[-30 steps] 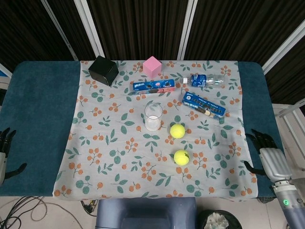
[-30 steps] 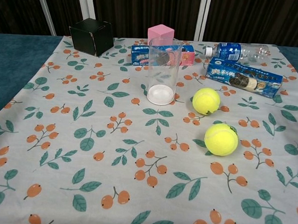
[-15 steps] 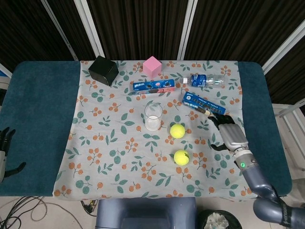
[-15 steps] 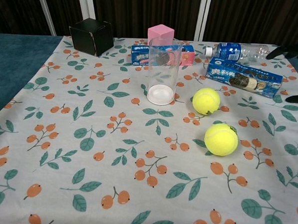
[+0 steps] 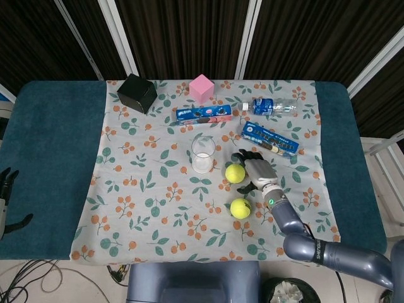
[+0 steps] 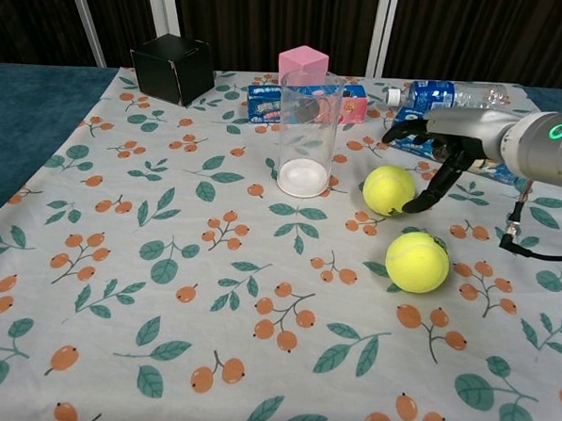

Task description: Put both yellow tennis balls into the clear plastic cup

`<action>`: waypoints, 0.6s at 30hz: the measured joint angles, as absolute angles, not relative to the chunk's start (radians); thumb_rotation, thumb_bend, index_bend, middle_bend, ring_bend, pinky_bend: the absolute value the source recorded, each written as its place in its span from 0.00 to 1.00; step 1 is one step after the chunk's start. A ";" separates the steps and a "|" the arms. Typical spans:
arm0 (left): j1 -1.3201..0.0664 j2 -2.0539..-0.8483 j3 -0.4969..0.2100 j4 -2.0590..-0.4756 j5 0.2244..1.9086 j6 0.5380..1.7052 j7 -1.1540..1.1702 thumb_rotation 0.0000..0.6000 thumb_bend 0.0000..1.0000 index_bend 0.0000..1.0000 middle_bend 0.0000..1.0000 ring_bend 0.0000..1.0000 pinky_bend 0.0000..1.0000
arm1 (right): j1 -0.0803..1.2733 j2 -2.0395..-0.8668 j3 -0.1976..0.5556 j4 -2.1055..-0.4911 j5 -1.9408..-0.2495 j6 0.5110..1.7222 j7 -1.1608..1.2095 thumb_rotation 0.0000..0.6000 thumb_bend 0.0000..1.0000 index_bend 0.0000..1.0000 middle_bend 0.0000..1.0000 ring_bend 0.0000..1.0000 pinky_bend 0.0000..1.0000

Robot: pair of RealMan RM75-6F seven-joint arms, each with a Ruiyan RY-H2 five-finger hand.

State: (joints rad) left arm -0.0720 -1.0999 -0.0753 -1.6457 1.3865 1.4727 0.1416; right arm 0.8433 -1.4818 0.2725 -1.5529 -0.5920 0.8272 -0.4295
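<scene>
The clear plastic cup point(image 5: 203, 154) point(image 6: 308, 135) stands upright and empty on the floral cloth. One yellow tennis ball point(image 5: 235, 173) point(image 6: 389, 190) lies just right of it, and a second yellow tennis ball point(image 5: 240, 207) point(image 6: 417, 262) lies nearer the front edge. My right hand point(image 5: 257, 171) point(image 6: 442, 143) hovers open over the right side of the first ball, fingers spread, holding nothing. My left hand point(image 5: 6, 196) hovers open at the table's far left edge, seen only in the head view.
Behind the cup lie a blue cookie pack point(image 5: 202, 113), a pink cube point(image 5: 201, 87), a black box point(image 5: 137, 93) and a water bottle point(image 5: 273, 106). A second blue cookie box point(image 5: 270, 139) sits right behind my right hand.
My right hand has swept from the table's right edge leftward across the cloth to the first ball. The balls, the cup and my left hand have stayed put.
</scene>
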 measured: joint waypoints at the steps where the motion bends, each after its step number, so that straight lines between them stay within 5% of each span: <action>1: -0.072 -1.099 -0.076 -1.645 1.386 1.474 0.139 1.00 0.12 0.05 0.00 0.00 0.08 | 0.853 -1.494 0.273 -1.544 -0.580 0.829 -0.433 1.00 0.25 0.13 0.03 0.07 0.00; 8: -0.071 -1.098 -0.077 -1.643 1.385 1.474 0.131 1.00 0.12 0.05 0.00 0.00 0.08 | 0.891 -1.548 0.269 -1.505 -0.529 0.851 -0.453 1.00 0.25 0.20 0.11 0.16 0.05; 18: -0.072 -1.099 -0.079 -1.643 1.380 1.473 0.128 1.00 0.12 0.06 0.00 0.00 0.08 | 0.907 -1.603 0.252 -1.433 -0.523 0.883 -0.451 1.00 0.25 0.32 0.23 0.32 0.35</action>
State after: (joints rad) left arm -0.0717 -1.0987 -0.0789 -1.6432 1.3800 1.4735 0.1276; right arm 0.9069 -1.6033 0.2522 -1.4330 -0.5226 0.8831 -0.4515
